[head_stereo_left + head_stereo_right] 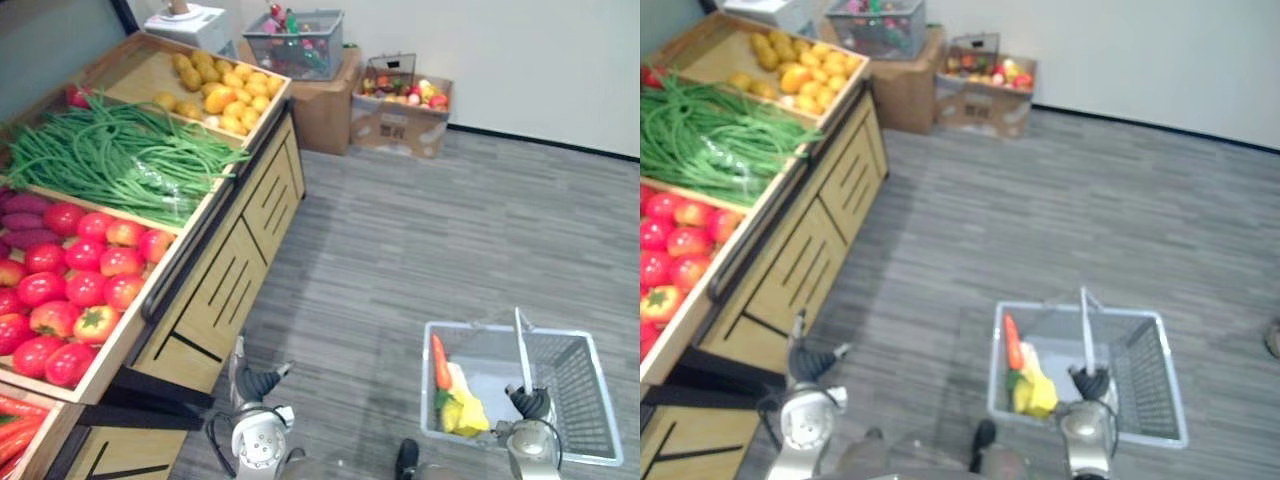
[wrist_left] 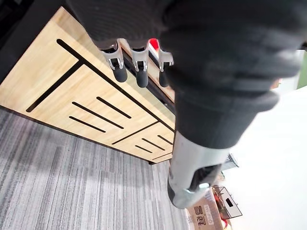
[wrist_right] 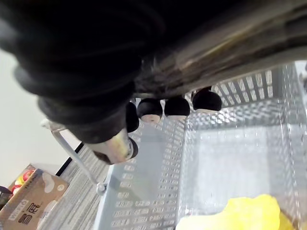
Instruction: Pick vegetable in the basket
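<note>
Swinging could have spilled the carrot (image 1: 438, 362); your right hand (image 1: 530, 403) was clamped on the basket handle (image 1: 519, 340). Your left hand (image 1: 255, 385) hung slack-fingered, empty; lifting it could have clipped the stand (image 1: 230, 270).

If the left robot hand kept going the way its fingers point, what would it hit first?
Most likely the stand: the left robot hand points at its front panel, near the top edge. Nothing shows in between, though depth is hard to judge.

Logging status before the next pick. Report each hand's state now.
Left hand: open, fingers relaxed, holding nothing.
Right hand: closed, fingers curled round the basket handle.
</note>
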### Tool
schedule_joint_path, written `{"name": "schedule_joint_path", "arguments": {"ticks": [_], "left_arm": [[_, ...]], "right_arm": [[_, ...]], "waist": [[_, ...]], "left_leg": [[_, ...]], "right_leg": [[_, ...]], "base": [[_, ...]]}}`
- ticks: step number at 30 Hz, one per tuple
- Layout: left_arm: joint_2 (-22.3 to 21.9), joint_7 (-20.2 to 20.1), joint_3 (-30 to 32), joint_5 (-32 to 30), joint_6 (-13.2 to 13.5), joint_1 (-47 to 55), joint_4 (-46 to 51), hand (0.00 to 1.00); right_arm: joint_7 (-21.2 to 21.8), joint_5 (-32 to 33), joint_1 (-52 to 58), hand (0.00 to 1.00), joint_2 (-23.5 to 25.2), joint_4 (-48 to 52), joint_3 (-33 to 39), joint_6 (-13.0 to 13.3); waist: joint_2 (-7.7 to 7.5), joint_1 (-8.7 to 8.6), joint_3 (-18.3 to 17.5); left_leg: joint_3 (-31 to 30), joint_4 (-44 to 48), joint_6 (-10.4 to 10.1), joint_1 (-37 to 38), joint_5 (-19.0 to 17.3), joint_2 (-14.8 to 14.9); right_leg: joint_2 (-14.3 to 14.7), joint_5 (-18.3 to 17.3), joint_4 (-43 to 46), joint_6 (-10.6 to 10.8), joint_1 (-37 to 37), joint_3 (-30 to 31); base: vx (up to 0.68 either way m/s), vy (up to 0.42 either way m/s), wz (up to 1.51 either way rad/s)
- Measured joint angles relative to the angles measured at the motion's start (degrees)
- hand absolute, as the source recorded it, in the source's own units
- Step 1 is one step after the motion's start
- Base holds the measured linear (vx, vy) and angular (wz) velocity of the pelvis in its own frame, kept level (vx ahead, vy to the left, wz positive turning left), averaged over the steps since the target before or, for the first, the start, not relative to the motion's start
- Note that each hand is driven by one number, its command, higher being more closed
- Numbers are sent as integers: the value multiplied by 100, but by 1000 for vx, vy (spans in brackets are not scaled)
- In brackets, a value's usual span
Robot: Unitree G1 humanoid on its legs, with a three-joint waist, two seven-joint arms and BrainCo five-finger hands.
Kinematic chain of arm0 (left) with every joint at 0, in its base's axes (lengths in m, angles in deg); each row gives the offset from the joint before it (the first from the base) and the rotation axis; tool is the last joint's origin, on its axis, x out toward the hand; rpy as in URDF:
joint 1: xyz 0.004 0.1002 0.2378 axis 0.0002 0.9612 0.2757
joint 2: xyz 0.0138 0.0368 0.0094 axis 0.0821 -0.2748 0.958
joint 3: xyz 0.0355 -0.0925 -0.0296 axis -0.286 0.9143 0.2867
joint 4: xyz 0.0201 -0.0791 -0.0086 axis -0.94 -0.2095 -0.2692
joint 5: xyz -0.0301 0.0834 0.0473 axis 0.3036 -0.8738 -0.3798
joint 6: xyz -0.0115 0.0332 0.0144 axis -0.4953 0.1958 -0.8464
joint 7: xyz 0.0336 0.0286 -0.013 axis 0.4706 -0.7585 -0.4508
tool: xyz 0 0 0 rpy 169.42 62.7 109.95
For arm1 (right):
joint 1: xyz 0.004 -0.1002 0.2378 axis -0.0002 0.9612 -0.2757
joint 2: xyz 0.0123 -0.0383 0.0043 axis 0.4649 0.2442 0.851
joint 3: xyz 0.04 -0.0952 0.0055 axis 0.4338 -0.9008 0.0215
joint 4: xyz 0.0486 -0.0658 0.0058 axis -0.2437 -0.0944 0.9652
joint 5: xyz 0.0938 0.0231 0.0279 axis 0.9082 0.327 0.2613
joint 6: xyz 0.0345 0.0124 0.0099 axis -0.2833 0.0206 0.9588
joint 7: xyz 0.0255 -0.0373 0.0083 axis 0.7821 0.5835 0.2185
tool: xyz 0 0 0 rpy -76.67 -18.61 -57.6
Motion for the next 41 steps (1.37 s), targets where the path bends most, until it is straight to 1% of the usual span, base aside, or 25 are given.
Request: {"name": "schedule_joint_path", "arguments": {"ticks": [1, 2, 3, 4, 5, 7, 8, 10, 11, 12, 13, 16, 18, 19, 23, 25, 27, 29, 32, 35, 37, 38, 39, 41], "left_arm": [[0, -2, 0, 1, 0, -3, -4, 0], [3, -4, -1, 4, 9, -17, -99, 0], [10, -8, 2, 9, 8, -21, -182, 0], [62, -15, 6, 15, 5, -133, -463, 0], [102, -16, 6, 16, 4, -143, -684, 0], [174, -48, 22, 11, -4, -172, -1162, 0], [206, -71, 23, 10, -2, -201, -1358, 0], [323, -208, 135, -39, -39, -371, -2280, 0], [367, -250, 161, -44, -46, -412, -2518, 0], [452, -342, 233, -56, -46, -472, -3020, 0], [492, -477, 459, -67, -63, -516, -3567, 0], [532, -700, 764, -65, -101, -506, -4212, 0], [580, -848, 840, -85, -125, -520, -4586, 0], [562, -922, 971, -152, -161, -514, -4796, 0], [494, -1036, 1216, -270, -238, -540, -5119, 0], [353, -1104, 1485, -200, -305, -598, -5340, 0], [318, -1131, 1609, -151, -357, -627, -5388, 0], [246, -1117, 1706, 36, -414, -636, -5436, 0], [262, -1082, 1697, 253, -432, -685, -5620, 0], [263, -1058, 1684, 277, -433, -692, -5635, 0], [291, -1053, 1658, 617, -434, -729, -5777, 0], [296, -1046, 1652, 677, -435, -736, -5804, 0], [300, -1036, 1633, 709, -435, -743, -5838, 0], [319, -1031, 1534, 709, -436, -741, -5853, 0]], "right_arm": [[1, -1, -10, 100, 0, 0, -4, 0], [1, -2, -24, 100, -1, 0, -1, 5], [1, -2, -25, 100, 2, 0, 0, 8], [4, -2, -20, 100, 11, -2, -14, 9], [7, -2, -7, 100, 13, -13, -11, 8], [17, -1, 100, 100, 13, -32, -7, 12], [19, -1, 128, 100, 13, -64, -3, 16], [42, 17, 336, 100, 27, -374, 158, 45], [51, 23, 352, 100, 28, -523, 218, 58], [85, 82, 385, 100, 31, -782, 337, 82], [87, 285, 385, 100, 91, -998, 581, 97], [99, 512, 412, 100, 144, -1267, 875, 159], [149, 703, 422, 100, 155, -1529, 1106, 219], [238, 884, 410, 100, 167, -1785, 1270, 264], [292, 1150, 417, 100, 314, -2312, 1606, 318], [338, 1410, 415, 100, 406, -2466, 1721, 394], [382, 1541, 424, 100, 450, -2581, 1762, 392], [488, 1583, 423, 100, 471, -2762, 1807, 384], [560, 1583, 449, 100, 479, -2892, 1806, 375], [583, 1586, 447, 100, 489, -2989, 1732, 377], [582, 1639, 471, 100, 501, -3056, 1690, 377], [582, 1640, 477, 100, 491, -3105, 1660, 380], [589, 1640, 474, 100, 442, -3144, 1503, 384], [598, 1637, 470, 100, 418, -3152, 1436, 387]], "waist": [[30, 1, -18], [117, -13, -78], [132, -32, -88], [126, -73, -86], [123, -77, -86], [125, -128, -88], [123, -143, -100], [103, -168, -193], [95, -169, -197], [87, -176, -221], [88, -224, -270], [69, -309, -292], [74, -308, -332], [60, -301, -327], [28, -309, -395], [10, -310, -410], [-9, -312, -425], [-31, -316, -438], [-34, -327, -449], [-33, -327, -449], [-39, -354, -446], [-47, -354, -448], [-43, -356, -456], [-47, -356, -457]], "left_leg": [[54, -64, -1, 21, 1, 8], [213, -311, -2, 83, 0, 22], [253, -390, -13, 84, 26, 11], [369, -547, 34, 109, 132, -81], [467, -645, 58, 183, 162, -132], [663, -743, 81, 276, 180, -194], [696, -762, 83, 293, 179, -209], [792, -798, 90, 372, 173, -232], [833, -835, 89, 416, 174, -228], [898, -887, 88, 514, 166, -223], [991, -908, 83, 586, 138, -214], [1087, -975, 88, 692, 109, -218], [1158, -989, 90, 774, 100, -218], [1213, -1055, 89, 885, 98, -214], [1262, -1096, 92, 1020, 53, -208], [1337, -1147, 94, 1082, 52, -223], [1335, -1154, 95, 1091, 53, -224], [1328, -1159, 98, 1114, 55, -220], [1307, -1173, 99, 1194, 57, -221], [1258, -1179, 102, 1177, 58, -226], [1177, -1192, 109, 1167, 70, -223], [1176, -1194, 110, 1171, 70, -220], [1178, -1205, 110, 1173, 74, -216], [1180, -1243, 108, 1186, 91, -215]], "right_leg": [[4, 44, -48, 6, 0, 6], [20, 206, -268, 29, 13, 33], [16, 282, -377, 45, 21, 44], [-13, 500, -679, 82, 74, 122], [-44, 620, -843, 102, 113, 206], [-95, 743, -1025, 168, 182, 333], [-107, 756, -1061, 173, 201, 350], [-118, 763, -1127, 179, 223, 445], [-113, 763, -1131, 179, 242, 475], [-102, 767, -1179, 185, 301, 518], [-91, 769, -1186, 190, 306, 597], [-93, 794, -1191, 232, 325, 665], [-91, 816, -1194, 203, 333, 711], [-80, 817, -1198, 202, 404, 762], [-69, 815, -1203, 202, 488, 788], [-82, 815, -1204, 203, 492, 822], [-84, 815, -1211, 203, 498, 815], [-90, 813, -1234, 204, 522, 803], [-109, 785, -1237, 204, 615, 764], [-111, 760, -1237, 219, 625, 706], [-109, 717, -1237, 218, 669, 624], [-107, 715, -1238, 214, 674, 621], [-101, 715, -1238, 214, 672, 621], [-93, 715, -1238, 214, 669, 621]], "base": [[-79, 41, -2], [-80, 60, -8], [-97, 60, -15], [-92, 60, -24], [-78, 43, -33], [-62, 43, -39], [-48, 29, -29], [0, 22, -20], [30, 15, -25], [53, 13, -31], [53, 13, -32], [60, 20, -20], [75, 33, -13], [76, 32, -16], [57, 35, -9], [14, 30, -11], [0, 0, 0], [0, 0, 0], [-13, 7, 3], [-36, -4, 10], [-34, -12, 16], [-23, -7, 8], [0, 0, 0], [0, 0, 0]]}}
